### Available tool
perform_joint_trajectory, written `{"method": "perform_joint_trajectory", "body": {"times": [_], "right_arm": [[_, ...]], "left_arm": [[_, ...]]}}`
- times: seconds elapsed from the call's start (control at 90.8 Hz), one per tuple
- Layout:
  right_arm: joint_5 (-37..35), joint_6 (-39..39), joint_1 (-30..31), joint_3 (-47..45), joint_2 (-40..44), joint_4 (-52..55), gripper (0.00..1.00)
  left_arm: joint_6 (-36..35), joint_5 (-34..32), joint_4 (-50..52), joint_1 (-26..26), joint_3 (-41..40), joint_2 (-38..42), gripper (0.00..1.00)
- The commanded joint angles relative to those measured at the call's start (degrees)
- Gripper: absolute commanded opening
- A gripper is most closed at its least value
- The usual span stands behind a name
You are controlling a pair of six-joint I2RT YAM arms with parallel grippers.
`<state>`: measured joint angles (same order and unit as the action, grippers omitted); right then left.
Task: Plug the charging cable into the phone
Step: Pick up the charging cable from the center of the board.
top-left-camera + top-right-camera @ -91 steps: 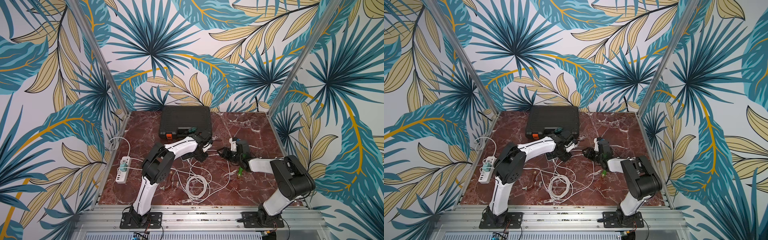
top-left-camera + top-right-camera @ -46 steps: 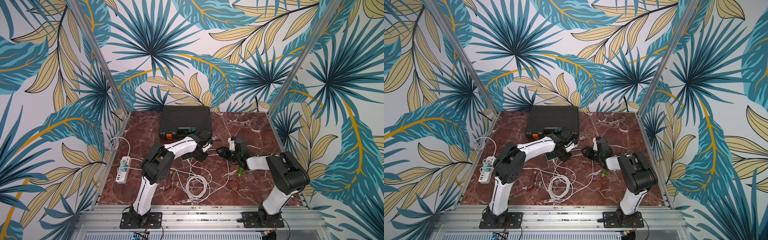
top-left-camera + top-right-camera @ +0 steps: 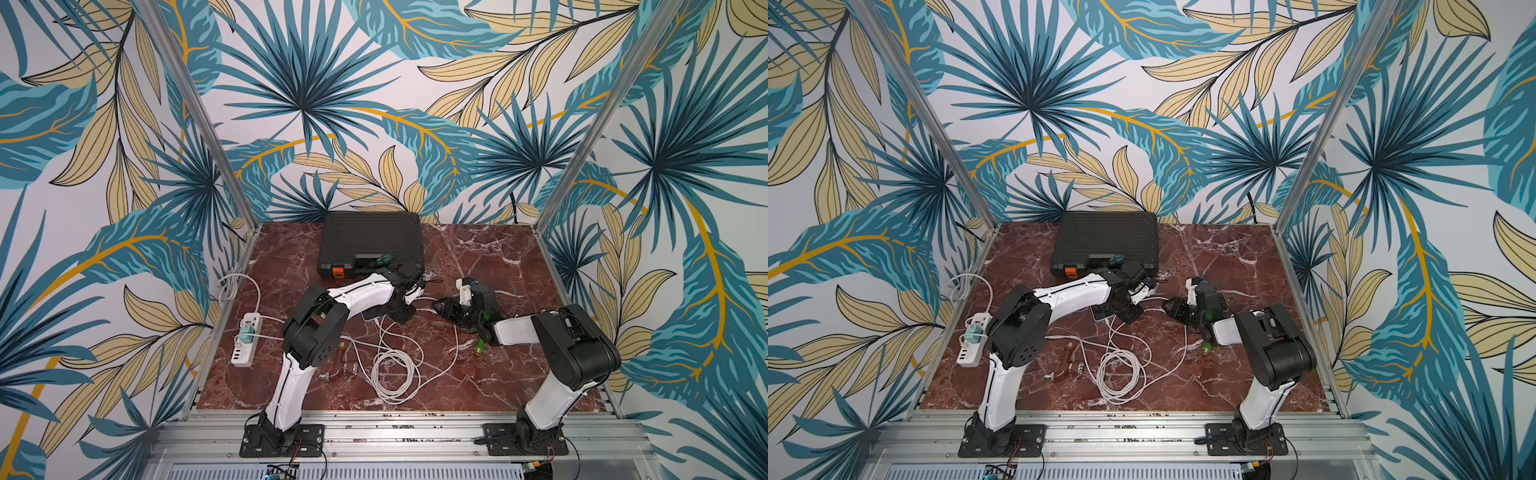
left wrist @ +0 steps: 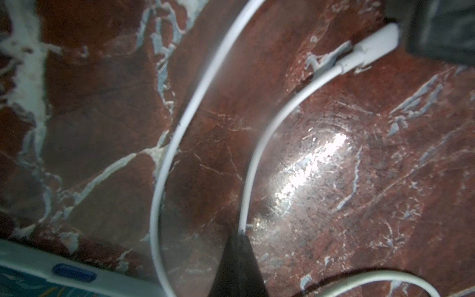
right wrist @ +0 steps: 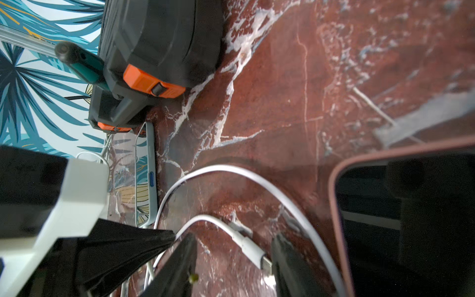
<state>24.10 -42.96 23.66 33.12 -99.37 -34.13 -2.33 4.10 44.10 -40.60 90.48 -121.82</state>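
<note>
Behind the right hand (image 3: 438, 306), the right arm's elbow (image 3: 575, 349) has swung inward.

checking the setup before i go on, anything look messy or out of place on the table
The white charging cable sprawls in a loose tangle across the middle, and small brass fittings lie scattered beside it.

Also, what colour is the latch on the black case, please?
Orange; the latch shows best in the right wrist view.

Left arm (image 3: 291, 386): white links, black joints.
Right arm (image 3: 552, 399): same colours.
Left gripper (image 4: 236, 267): dark, probably black.
Right gripper (image 5: 231, 262): black fingers.
</note>
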Motion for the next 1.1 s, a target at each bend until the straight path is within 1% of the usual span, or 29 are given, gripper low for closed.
{"method": "perform_joint_trajectory", "body": {"times": [0.0,0.198,0.374,0.43,0.507,0.606,0.639,0.903,0.991,1.09], "right_arm": [[2.8,-2.1,0.1,-2.2,0.3,0.5,0.52],[5.1,-2.8,0.1,-0.7,-1.5,-0.5,0.51],[6.9,-3.4,0.1,-1.9,-1.3,-1.7,0.51],[5.9,-1.7,0.1,-1.9,-0.6,0.6,0.51],[2.1,2.1,0.1,-1.5,1.4,4.8,0.52],[-3.1,6.5,0.1,0.7,2.8,13.5,0.56],[-3.8,7.1,0.1,1.6,2.9,15.5,0.56],[-1.8,7.1,0.1,-0.9,5.8,18.1,0.57],[-0.7,7.2,0.1,-0.6,4.8,17.1,0.57],[-1.0,7.8,0.1,0.7,2.5,16.6,0.57]], "left_arm": [[-0.4,3.6,-2.0,-0.8,-2.4,-3.0,0.0],[-0.4,3.6,-2.2,-0.8,-2.7,-3.1,0.0],[-0.3,3.6,-2.3,-0.7,-2.7,-3.2,0.0],[-0.4,3.6,-2.3,-0.8,-2.8,-3.2,0.0],[-0.4,3.6,-2.3,-0.8,-2.8,-3.0,0.0],[-0.3,3.8,-2.3,-0.8,-2.9,-2.9,0.0],[-0.4,3.9,-2.3,-0.8,-3.0,-2.9,0.0],[-0.5,4.0,-2.5,-0.8,-3.1,-2.8,0.0],[-0.5,4.0,-2.4,-0.8,-2.9,-2.9,0.0],[-0.5,4.1,-2.4,-0.8,-2.9,-3.0,0.0]]}}
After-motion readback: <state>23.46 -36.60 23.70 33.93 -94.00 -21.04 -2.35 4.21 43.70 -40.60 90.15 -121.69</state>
